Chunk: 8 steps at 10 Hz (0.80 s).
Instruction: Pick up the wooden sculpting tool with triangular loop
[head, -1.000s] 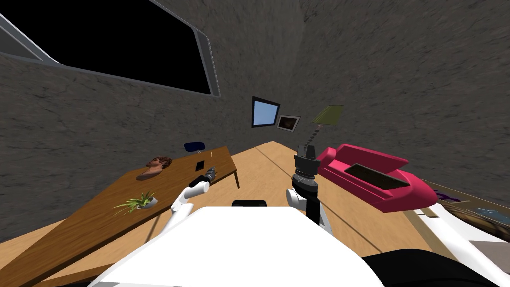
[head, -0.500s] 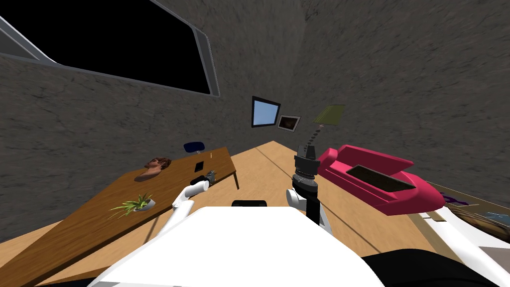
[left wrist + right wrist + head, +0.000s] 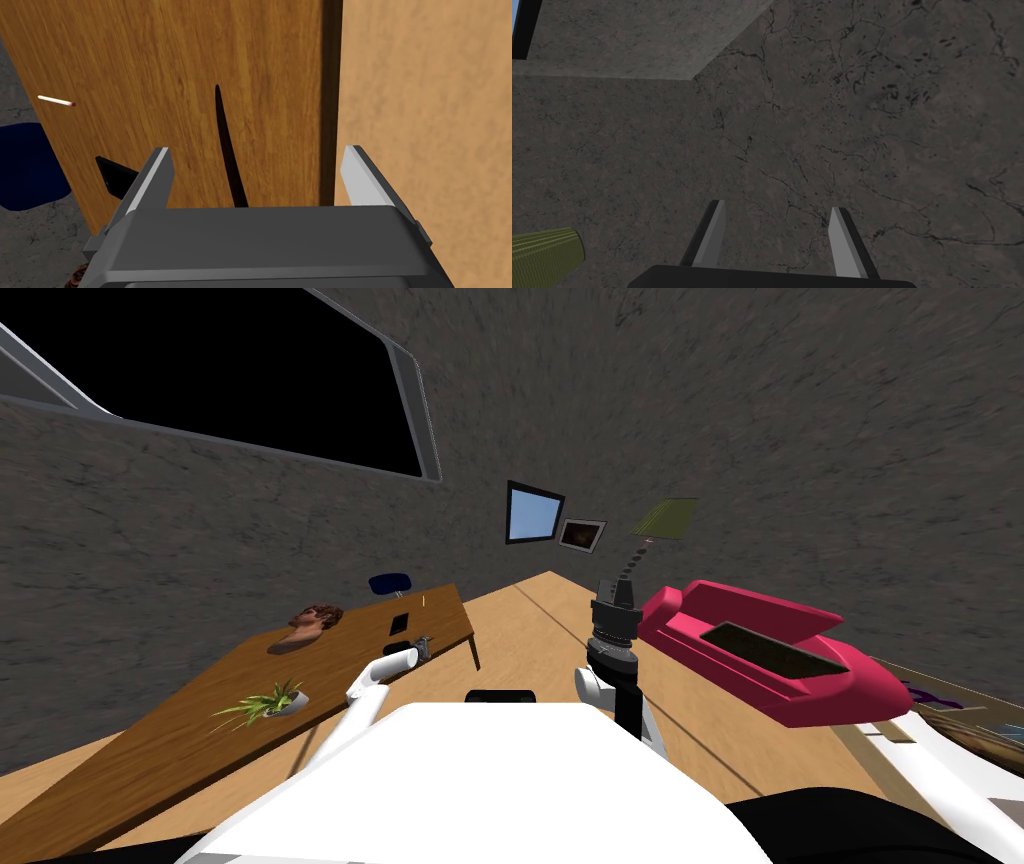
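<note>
Left gripper (image 3: 257,149) hung wide open and empty over the wooden table (image 3: 280,75), the slim dark sculpting tool (image 3: 226,140) lying between its fingers. A match (image 3: 55,101) and black slab (image 3: 116,176) lay outside one finger. Right gripper (image 3: 777,205) stood open, empty.

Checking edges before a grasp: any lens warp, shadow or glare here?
Head view: the wide lens splays the walls and slants the table. Left wrist view: flat light, no glare; a dark strip shades the table's edge beside the floor. Right wrist view: the right gripper has evenly lit fingers.
</note>
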Motion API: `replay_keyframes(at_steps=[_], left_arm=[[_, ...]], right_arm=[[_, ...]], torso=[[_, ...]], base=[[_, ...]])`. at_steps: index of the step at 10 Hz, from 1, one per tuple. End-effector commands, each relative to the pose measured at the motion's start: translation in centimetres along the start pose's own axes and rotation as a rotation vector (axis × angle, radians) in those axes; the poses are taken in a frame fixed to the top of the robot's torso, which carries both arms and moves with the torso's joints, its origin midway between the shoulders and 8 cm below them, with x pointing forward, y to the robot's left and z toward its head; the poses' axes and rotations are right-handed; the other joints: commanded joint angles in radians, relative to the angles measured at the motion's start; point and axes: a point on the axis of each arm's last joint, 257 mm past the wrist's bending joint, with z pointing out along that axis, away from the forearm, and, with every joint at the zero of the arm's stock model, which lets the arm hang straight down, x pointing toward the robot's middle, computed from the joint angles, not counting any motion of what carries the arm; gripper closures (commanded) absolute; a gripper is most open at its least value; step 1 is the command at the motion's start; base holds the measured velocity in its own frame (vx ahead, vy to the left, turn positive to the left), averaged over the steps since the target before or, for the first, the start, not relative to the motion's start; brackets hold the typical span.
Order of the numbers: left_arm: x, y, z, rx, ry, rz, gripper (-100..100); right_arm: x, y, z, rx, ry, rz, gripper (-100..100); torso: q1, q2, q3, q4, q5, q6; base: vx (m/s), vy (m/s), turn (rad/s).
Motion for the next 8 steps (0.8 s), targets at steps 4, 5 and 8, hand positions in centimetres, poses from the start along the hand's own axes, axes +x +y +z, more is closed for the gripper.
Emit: replay_keyframes(at_steps=[4, 5, 8], left_arm=[[-1.7, 2.9, 0.8, -0.14, -0.036, -0.059, -100], [-2.4, 3.8, 0.8, -0.187, -0.05, -0.08, -100], [-3.7, 5.1, 0.8, -0.266, -0.081, -0.118, -100]], right_arm=[[0.0, 0.0, 0.0, 0.0, 0.0, 0.0, 0], [0.0, 0.0, 0.0, 0.0, 0.0, 0.0, 0], [0.0, 0.0, 0.0, 0.0, 0.0, 0.0, 0]], torso=[[0.001, -0.001, -0.001, 0.0, 0.0, 0.0], [0.001, -0.001, -0.001, 0.0, 0.0, 0.0], [0.001, 0.0, 0.0, 0.0, 0.0, 0.0]], base=[[0.042, 0.019, 0.016], [0.043, 0.02, 0.014], [0.046, 0.022, 0.018]])
